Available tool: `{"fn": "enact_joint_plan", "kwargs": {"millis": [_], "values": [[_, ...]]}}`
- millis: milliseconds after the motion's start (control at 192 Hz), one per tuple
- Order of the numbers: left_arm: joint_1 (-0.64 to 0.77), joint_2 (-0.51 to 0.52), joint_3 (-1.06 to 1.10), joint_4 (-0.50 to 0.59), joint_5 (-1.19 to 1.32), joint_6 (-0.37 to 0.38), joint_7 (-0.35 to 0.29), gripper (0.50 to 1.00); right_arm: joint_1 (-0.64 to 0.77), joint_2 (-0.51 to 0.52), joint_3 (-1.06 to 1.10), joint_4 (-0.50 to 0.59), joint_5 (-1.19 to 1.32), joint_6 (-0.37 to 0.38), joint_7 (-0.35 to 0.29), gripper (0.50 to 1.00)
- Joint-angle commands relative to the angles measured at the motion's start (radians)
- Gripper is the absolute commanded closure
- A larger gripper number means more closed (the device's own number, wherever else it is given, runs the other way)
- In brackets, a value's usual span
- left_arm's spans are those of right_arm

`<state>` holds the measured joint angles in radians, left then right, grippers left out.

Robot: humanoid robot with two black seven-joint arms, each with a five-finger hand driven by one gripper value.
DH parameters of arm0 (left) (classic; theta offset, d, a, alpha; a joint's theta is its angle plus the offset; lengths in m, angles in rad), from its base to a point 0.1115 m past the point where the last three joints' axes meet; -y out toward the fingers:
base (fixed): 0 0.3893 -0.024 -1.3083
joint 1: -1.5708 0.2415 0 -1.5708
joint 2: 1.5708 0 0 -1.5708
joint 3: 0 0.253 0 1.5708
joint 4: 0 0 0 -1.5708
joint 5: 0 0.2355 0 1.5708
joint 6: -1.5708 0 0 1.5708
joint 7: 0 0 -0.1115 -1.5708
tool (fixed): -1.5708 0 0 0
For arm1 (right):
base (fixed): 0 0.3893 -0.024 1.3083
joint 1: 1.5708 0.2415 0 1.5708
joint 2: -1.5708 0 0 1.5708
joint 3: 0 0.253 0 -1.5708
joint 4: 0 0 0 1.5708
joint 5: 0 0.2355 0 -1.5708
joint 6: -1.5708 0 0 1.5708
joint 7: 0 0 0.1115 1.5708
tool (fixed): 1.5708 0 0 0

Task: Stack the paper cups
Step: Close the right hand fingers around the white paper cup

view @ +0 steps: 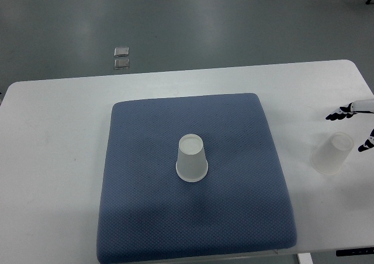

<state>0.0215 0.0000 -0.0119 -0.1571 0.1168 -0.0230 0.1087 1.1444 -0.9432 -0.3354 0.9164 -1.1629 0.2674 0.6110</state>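
Cup on mat: one paper cup [191, 158] stands upside down, rim down, near the middle of the blue mat [146, 217].
Second cup: another paper cup [333, 153] sits on the bare table [52, 159], close to the table's right edge, well apart from the first and off the mat.
Right hand: the right hand [356, 124] shows only as dark fingertips at the right edge, spread around and above the second cup; they look wide apart and I cannot see them pressing on it.
Left hand: not visible.
Done so far: nothing is stacked; the two cups are separate.
Left to do: by my judgement the whole job, namely grasping the cup by the edge, carrying it over and setting it down on the cup at the mat's middle.
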Motion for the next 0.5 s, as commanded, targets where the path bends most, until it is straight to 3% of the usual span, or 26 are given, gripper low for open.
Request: {"fn": "enact_joint_plan", "kwargs": {"millis": [0, 495], "values": [[0.0, 0.0, 0.001, 0.001, 0.001, 0.0, 0.0, 0.5, -0.006, 0.006, -0.008, 0.004, -0.001, -0.014, 0.0, 0.581], [0.0, 0.0, 0.0, -0.001, 0.0, 0.0, 0.0, 0.5, -0.058, 0.044, -0.008, -0.002, -0.011, -0.027, 0.0, 0.595]]}}
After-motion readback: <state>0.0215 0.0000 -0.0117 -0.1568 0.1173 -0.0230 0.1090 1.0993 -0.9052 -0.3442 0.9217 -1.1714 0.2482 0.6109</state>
